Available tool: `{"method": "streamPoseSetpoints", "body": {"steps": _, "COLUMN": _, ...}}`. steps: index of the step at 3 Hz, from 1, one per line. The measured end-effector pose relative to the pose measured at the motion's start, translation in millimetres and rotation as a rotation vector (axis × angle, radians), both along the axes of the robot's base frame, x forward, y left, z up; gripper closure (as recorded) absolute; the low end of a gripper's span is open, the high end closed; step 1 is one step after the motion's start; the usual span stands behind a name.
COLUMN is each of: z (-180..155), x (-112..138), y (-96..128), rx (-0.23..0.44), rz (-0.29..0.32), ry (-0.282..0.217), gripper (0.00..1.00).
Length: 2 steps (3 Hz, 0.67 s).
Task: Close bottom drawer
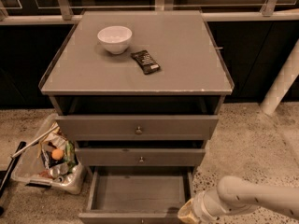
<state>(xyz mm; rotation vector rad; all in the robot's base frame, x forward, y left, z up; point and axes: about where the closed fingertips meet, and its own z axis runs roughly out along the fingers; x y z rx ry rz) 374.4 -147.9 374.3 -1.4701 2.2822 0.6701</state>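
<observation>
Three drawers sit in one grey cabinet (187,50), and all three stand open to some degree. The bottom drawer (140,193) is pulled out farthest: its bare grey floor shows in full and its front runs along the lower edge of the view, with the top of one small knob to be seen there. The middle drawer (107,157) and the top drawer (93,126) each show one small round knob at the centre of the front, and each has a dark gap above it; the gap over the top one is the wider.

Two things lie on the cabinet top: one white bowl (115,38) toward the back left, and one dark packet (145,61) just beside it to the right, not touching.

One arm (261,197) comes in from the lower right, pale and rounded. The gripper (186,214) is at its end, low at the bottom edge, just beside the right front corner of the bottom drawer; it is partly cut off there, but closed; I cannot tell whether it touches the drawer.

One clear bin (70,183) of rubbish stands on the speckled floor (247,143) left of the cabinet, with one orange ball (57,154) in it. One white post (280,85) leans at far right.
</observation>
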Motion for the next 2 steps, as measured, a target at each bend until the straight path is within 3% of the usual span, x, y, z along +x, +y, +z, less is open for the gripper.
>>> {"method": "streamPoseSetpoints", "body": {"steps": 2, "z": -107, "x": -9, "y": -16, "rx": 0.009, "rz": -0.065, "ry": -0.011, "gripper": 1.00}}
